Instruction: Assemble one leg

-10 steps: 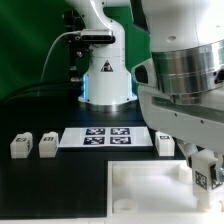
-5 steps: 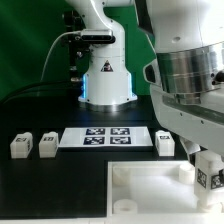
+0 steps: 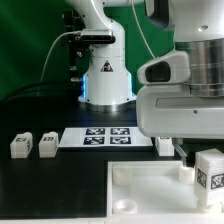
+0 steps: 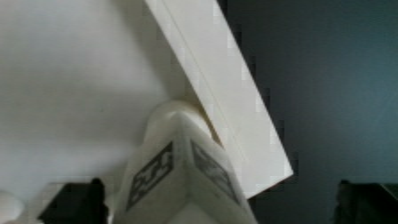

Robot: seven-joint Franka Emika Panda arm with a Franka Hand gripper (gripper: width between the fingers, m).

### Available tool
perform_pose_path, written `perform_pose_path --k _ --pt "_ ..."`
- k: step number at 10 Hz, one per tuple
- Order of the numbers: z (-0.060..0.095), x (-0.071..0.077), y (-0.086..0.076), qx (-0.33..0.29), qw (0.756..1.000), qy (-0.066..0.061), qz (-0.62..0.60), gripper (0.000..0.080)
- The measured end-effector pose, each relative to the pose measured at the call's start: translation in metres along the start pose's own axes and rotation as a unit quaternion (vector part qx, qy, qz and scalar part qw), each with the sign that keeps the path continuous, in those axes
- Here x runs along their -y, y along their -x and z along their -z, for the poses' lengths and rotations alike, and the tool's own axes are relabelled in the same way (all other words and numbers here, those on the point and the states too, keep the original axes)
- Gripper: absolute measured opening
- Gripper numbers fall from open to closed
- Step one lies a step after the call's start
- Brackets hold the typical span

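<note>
A leg (image 3: 211, 170), a small white block with a black-and-white tag, stands upright at the near corner of the white tray (image 3: 150, 195) on the exterior view's right. My gripper (image 4: 217, 200) hangs straight over it under the big arm. In the wrist view the leg (image 4: 178, 170) shows two tagged faces, with its far end at the tray's corner (image 4: 214, 60). The dark fingers (image 4: 75, 200) stand wide apart on either side of the leg, with gaps to it. The gripper is open.
Two more legs (image 3: 20, 146) (image 3: 46, 146) lie on the black table at the exterior view's left, and another (image 3: 165, 144) by the tray's far edge. The marker board (image 3: 107, 137) lies between them. The arm's base (image 3: 105, 80) stands behind.
The wrist has turned over the leg and now fills more of the exterior view's right. The leg stays at the tray's corner. The other legs have not moved.
</note>
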State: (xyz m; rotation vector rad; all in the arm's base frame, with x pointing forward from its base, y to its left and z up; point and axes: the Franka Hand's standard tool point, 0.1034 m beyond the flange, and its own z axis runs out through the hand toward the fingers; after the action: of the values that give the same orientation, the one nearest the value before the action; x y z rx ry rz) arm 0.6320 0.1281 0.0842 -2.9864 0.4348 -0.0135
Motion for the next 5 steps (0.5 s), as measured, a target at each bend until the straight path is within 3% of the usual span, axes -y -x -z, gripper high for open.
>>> perform_pose_path --k 1,3,5 --pt "-0.001 -0.002 -0.001 -0.005 0.996 0.011 0.088 0.0649" --pt "-0.003 -0.019 -0.01 -0.003 0.971 0.015 0.239 0.0649" --pt "-0.004 -0.022 -0.011 -0.001 0.966 0.014 0.257 0.0634"
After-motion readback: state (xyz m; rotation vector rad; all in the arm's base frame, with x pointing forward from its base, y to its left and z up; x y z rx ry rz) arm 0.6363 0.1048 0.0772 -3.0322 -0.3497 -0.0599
